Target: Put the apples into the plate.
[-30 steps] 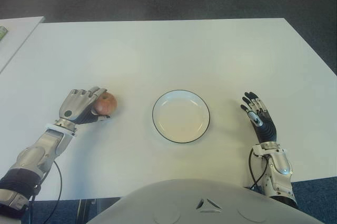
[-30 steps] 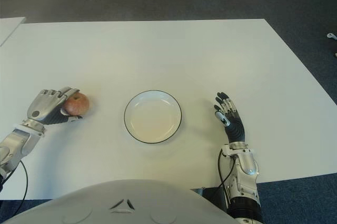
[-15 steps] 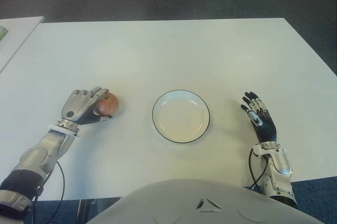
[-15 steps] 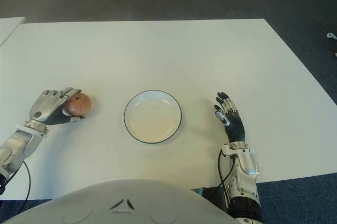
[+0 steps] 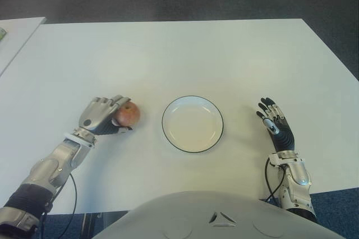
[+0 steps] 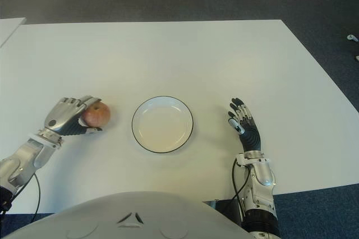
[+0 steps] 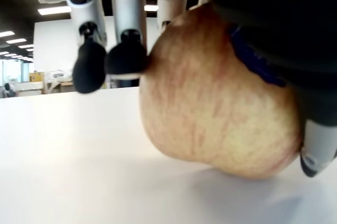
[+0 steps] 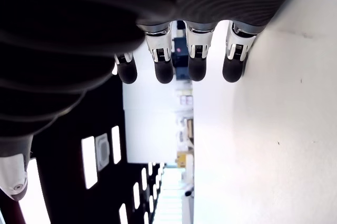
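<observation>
The plate point(image 5: 192, 123) sits bare in the middle of the white table point(image 5: 179, 54), so nothing has been delivered yet and the job is, by my reckoning, only in its first stretch. The one apple point(image 5: 128, 114) I can see lies at about nine o'clock from the plate, near it but clear of the rim, with a strip of bare table between the two. The left hand point(image 5: 102, 118) has its fingers curled over the top and far side of the fruit, holding it; the left wrist view shows the fingertips point(image 7: 125, 58) pressed against the skin and the apple's underside just clear of the tabletop, so I'd judge it gripped and slightly lifted. The right hand point(image 5: 274, 127) shows at three o'clock from the plate, well apart from it, fingers straight and loosely spread, holding nothing, and the right wrist view agrees. What remains, as I see it, is the rest of the carry: bring the apple over the rim toward three o'clock, set it down inside and let go. The task speaks of apples, but I see only this one.
</observation>
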Motion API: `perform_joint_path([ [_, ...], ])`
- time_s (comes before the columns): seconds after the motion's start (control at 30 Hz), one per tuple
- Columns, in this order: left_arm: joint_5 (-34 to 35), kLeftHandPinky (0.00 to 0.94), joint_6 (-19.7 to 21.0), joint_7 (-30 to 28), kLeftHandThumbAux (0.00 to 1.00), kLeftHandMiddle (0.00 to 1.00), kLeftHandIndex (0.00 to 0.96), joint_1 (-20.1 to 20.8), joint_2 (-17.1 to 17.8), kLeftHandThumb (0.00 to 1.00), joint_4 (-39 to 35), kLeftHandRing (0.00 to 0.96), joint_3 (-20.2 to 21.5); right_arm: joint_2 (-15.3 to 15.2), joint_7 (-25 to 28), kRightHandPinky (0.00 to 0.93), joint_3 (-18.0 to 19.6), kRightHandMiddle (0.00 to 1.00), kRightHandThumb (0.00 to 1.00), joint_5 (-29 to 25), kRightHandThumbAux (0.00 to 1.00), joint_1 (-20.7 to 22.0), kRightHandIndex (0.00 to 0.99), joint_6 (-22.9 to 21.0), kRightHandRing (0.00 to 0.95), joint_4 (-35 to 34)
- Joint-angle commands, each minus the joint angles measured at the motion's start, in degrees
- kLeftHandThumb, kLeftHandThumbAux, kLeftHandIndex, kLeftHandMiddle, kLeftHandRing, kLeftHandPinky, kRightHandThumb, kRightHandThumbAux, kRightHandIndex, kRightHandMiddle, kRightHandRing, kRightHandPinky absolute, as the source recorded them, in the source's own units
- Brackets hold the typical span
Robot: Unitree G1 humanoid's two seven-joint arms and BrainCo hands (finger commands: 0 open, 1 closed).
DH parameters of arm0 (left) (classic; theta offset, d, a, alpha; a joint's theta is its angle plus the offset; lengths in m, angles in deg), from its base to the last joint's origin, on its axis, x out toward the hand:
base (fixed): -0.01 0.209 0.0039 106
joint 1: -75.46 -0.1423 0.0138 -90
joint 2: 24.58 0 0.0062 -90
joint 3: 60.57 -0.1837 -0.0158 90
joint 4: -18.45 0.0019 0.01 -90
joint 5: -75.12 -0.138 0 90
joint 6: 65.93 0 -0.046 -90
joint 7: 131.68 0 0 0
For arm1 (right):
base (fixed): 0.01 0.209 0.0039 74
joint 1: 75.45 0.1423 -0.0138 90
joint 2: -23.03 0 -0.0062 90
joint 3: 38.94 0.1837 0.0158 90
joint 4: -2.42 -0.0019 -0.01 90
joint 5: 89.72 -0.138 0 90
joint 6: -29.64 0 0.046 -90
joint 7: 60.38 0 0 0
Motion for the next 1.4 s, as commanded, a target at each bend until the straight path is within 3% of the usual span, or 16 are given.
perform_joint_path([
  [0.03,1.10,0.809,0.40,-1.63,0.694,0.858,0.443,-0.66,-0.94,0.741,-3.20,0.844,2.12,2.94,-0.81,0.044,-1.47,0.074,0.177,0.91,0.510,-4.22,0.055,-5.17,0.041,7.25],
  [0.43,2.87,0.807,2.22,-9.86,0.694,0.845,0.443,-0.55,-2.09,0.741,-15.10,0.836,7.24,2.77,-0.85,0.064,-1.59,0.067,0.176,1.41,0.509,-3.49,0.051,-4.93,0.045,9.29],
  [0.67,2.10,0.806,1.95,-12.20,0.694,0.838,0.443,-0.39,-1.90,0.741,-16.79,0.830,8.26,2.97,-0.23,0.051,-1.77,0.063,0.172,1.28,0.515,-2.88,0.038,-4.36,0.040,11.00],
  [1.4,-3.85,0.837,3.78,-17.96,0.693,0.833,0.443,2.36,-8.12,0.739,-20.12,0.825,2.95,3.13,-0.39,0.036,-1.93,0.056,0.160,1.98,0.526,-1.22,0.026,-2.26,0.033,14.76],
])
